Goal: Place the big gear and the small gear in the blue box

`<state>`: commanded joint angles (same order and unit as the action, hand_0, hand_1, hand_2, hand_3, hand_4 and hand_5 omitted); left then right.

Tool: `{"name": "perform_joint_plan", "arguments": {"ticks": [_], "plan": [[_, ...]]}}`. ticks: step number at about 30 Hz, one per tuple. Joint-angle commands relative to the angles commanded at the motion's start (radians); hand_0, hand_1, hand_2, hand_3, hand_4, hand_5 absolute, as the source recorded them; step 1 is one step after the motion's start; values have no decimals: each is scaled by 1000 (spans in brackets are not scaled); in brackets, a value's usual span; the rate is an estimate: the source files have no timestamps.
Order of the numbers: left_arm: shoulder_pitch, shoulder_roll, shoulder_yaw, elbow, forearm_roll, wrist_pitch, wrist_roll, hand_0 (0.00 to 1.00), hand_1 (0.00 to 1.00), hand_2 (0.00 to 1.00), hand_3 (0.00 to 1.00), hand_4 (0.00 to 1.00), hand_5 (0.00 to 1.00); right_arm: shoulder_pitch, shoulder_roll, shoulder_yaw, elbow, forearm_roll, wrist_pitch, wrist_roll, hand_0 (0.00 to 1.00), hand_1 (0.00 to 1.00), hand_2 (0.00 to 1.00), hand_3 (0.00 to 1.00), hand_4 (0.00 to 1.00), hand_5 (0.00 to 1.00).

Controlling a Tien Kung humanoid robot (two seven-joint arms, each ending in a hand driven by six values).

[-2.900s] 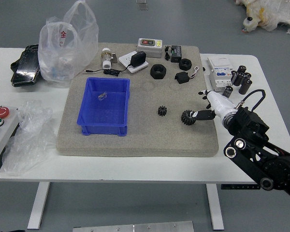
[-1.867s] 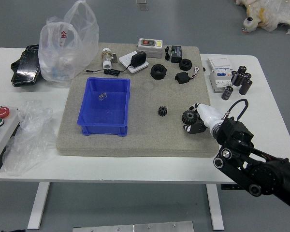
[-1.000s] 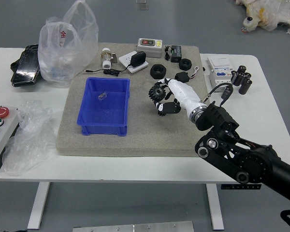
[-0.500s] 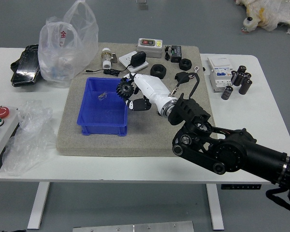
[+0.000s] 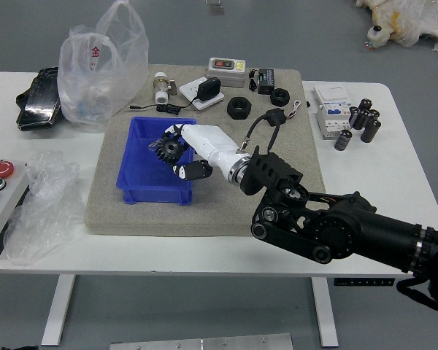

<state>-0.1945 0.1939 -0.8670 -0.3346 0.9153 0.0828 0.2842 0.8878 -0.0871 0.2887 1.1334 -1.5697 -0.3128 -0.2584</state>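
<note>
Head view: big gear (image 5: 169,149) gripped in the fingers of the right hand (image 5: 213,146), held over the blue box (image 5: 155,196), toothed face toward the camera and partly covered by the fingers, hand kept to its right, presumably so it can be let go without the walls being hit. Thumb set low, near the box's right wall; could be snagged if lowered here. Box placed flat on the grey mat (image 5: 160,227), open top left accessible. Small gear not seen, possibly hidden by hand or arm; location can't be told. Release judged next. Left hand (image 5: 11,347) barely in at bottom left corner, state can't be told.
</note>
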Motion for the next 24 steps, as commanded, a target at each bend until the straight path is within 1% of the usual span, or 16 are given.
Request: {"name": "perform_joint_plan", "arguments": {"ticks": [2, 3, 8, 9, 14, 15, 18, 21, 24], "plan": [[-1, 0, 2, 0, -2, 0, -1, 652, 603, 570, 686, 663, 340, 0, 3, -5, -8, 1, 9, -5, 483, 647, 628, 650, 470, 37], [-1, 0, 2, 0, -3, 0, -1, 652, 604, 570, 685, 663, 339, 0, 3, -6, -11, 1, 13, -8, 551, 733, 770, 938, 549, 159], [-2, -1, 4, 0, -5, -1, -2, 652, 604, 570, 685, 663, 339, 1, 5, -3, -18, -10, 40, -31, 551, 733, 770, 938, 549, 159], [-2, -1, 5, 0, -5, -1, -2, 652, 604, 569, 684, 663, 339, 1, 5, -3, -18, -11, 45, -35, 580, 789, 864, 998, 624, 167], [-4, -1, 5, 1, -5, -1, -2, 652, 604, 569, 684, 663, 339, 0, 6, -2, -19, -16, 68, -49, 580, 789, 864, 998, 624, 167], [-4, -1, 5, 1, -5, -1, -3, 652, 603, 570, 685, 660, 338, 0, 6, -1, -18, -17, 73, -52, 589, 808, 880, 998, 680, 177], [-3, -1, 4, 1, -6, -1, -4, 652, 603, 570, 685, 660, 338, -2, 5, 3, -16, -18, 86, -63, 589, 808, 880, 998, 680, 177], [-3, -1, 4, 0, -6, -1, -4, 652, 603, 570, 685, 661, 339, -7, 3, 14, -12, -20, 86, -65, 576, 808, 876, 998, 686, 166], [-2, -2, 6, 1, -8, -1, -4, 652, 603, 570, 685, 661, 339, -20, -5, 51, -4, -33, 65, -62, 576, 808, 876, 998, 686, 166]]}}
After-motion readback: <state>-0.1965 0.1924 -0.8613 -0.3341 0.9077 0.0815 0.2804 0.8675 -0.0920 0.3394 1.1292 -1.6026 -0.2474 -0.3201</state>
